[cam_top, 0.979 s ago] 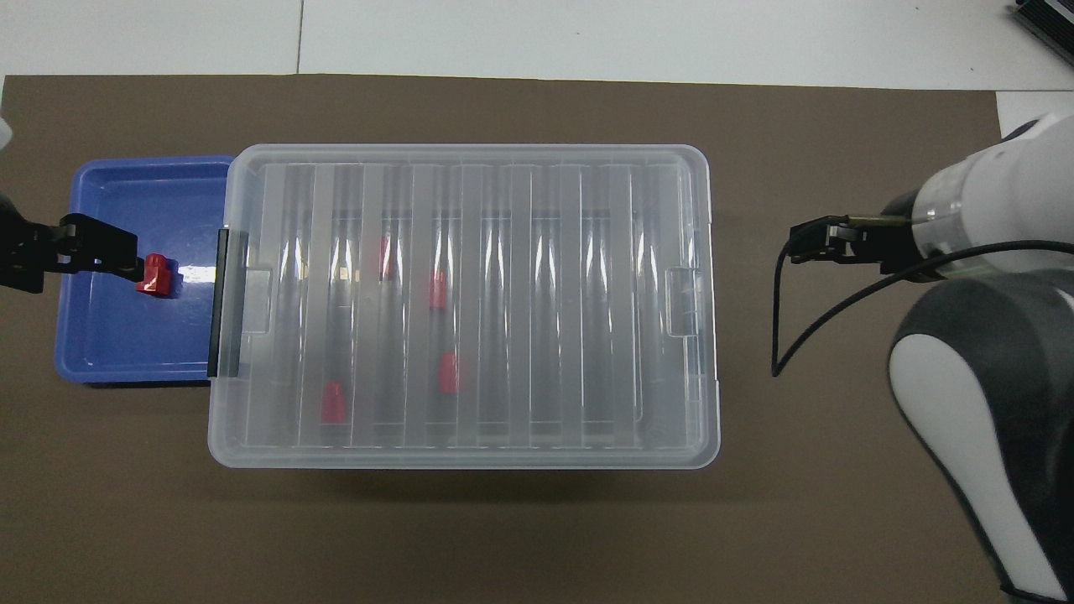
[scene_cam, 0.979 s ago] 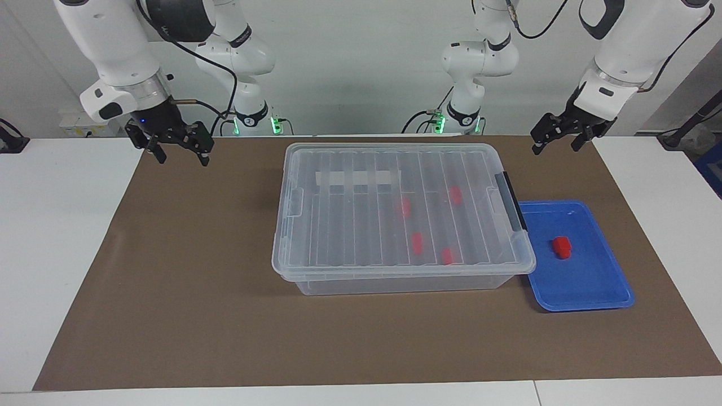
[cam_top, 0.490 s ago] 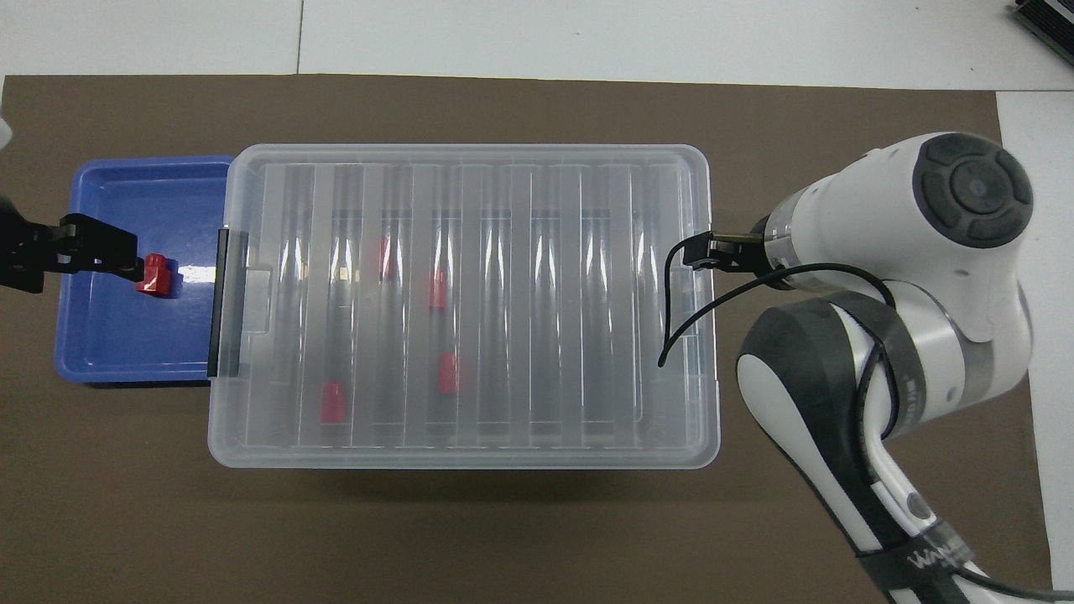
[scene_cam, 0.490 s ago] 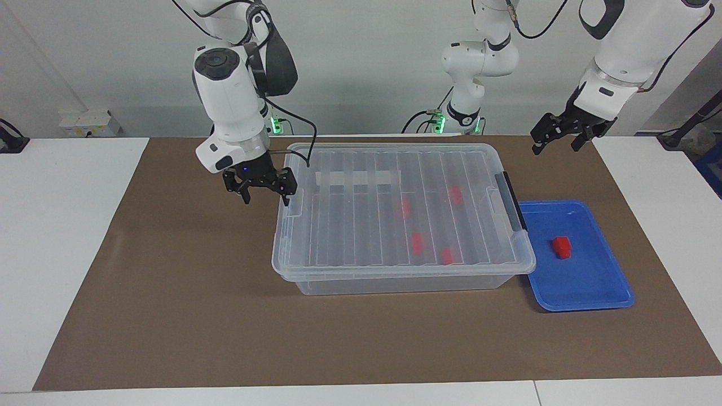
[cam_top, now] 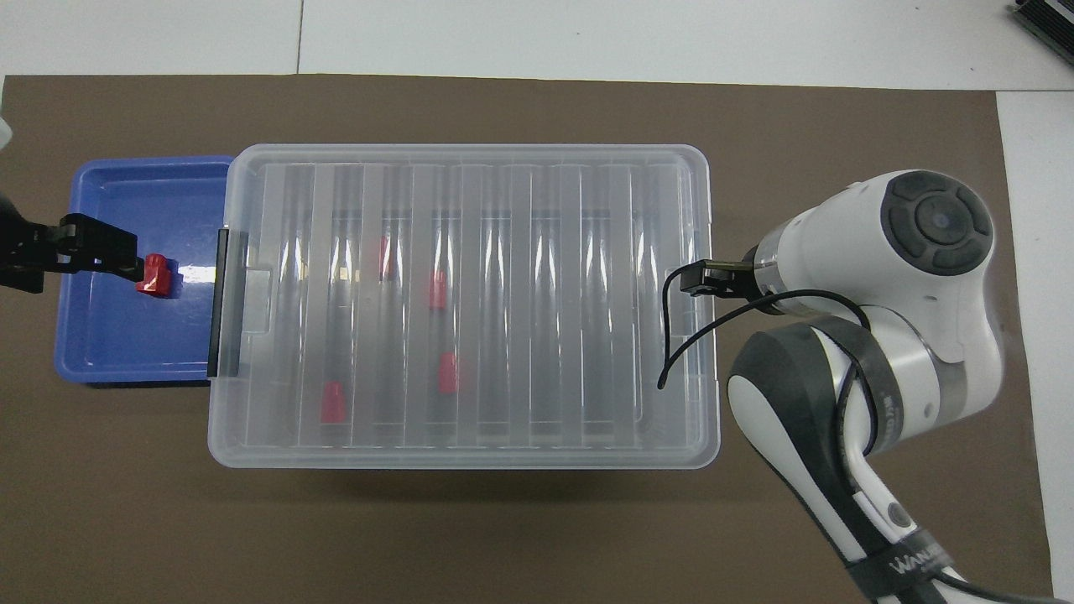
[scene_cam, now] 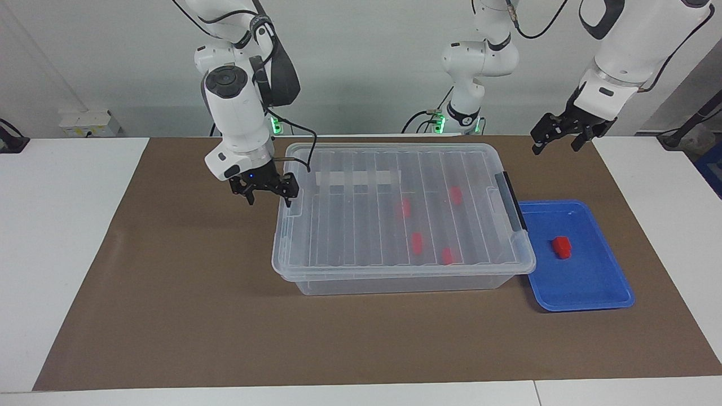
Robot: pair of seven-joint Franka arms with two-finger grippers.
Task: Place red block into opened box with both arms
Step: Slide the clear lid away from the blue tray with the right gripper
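Table (scene_cam: 67, 237): white surface carrying a brown mat (scene_cam: 197, 316) on which all items stand.
Box (scene_cam: 395, 270): large clear bin at the middle of the mat, long axis running from one arm's end of the table to the other.
Lid (scene_cam: 361, 225): ribbed, see-through, seated flat on the box; the box is closed.
Latch bar (scene_cam: 510, 206): black, on the lid edge toward the left arm's end of the table, just beside the tray.
White strip (scene_cam: 355, 178): visible through the lid, in the part of the box nearer to the robots.
Blocks in box (scene_cam: 417, 242): four red blocks seen through the lid, all in the half of the box toward the left arm's end.
Tray (scene_cam: 598, 293): shallow, blue, beside the box at the left arm's end of the table; its edge meets or slips under the lid overhang, which of the two cannot be told.
Red block (scene_cam: 561, 247): alone in the tray, resting on the tray floor, free of either end effector.
Right end effector (scene_cam: 269, 195): fingers spread apart, nothing held; positioned at the lid edge on the right arm's end of the box, one fingertip at the lid's rim tab. Contact cannot be confirmed.
Left end effector (scene_cam: 557, 138): fingers spread apart, nothing held; raised in the air over the tray area. The left arm waits.
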